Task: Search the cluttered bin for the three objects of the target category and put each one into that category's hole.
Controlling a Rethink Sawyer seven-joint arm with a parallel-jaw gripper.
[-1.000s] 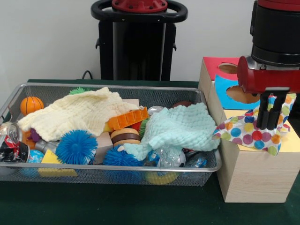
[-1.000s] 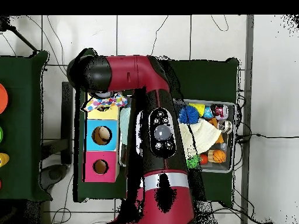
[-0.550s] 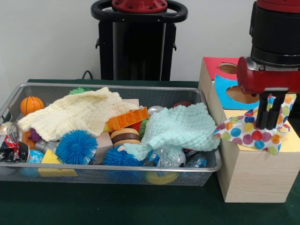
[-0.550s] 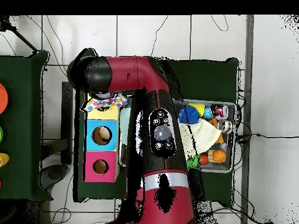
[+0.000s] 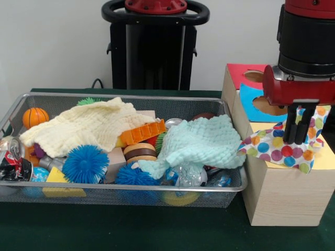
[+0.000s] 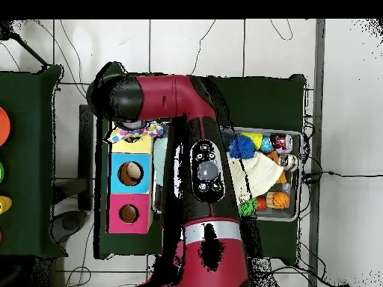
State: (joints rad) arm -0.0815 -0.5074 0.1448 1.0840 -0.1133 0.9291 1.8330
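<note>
Gripper (image 5: 296,137) is positioned above the polka-dot cloth (image 5: 280,149), fingers nearly together with a slim gap; cloth is seen drawn up between them, so it is judged held. The cloth is draped over the yellow section of the wooden sorting box (image 5: 277,196), near corner hanging toward the wire bin (image 5: 125,194). The bulk should be poked centrally into the hole, overhang gathered first. The cloth's long axis is judged to run across the box, bin side to outer side.
</note>
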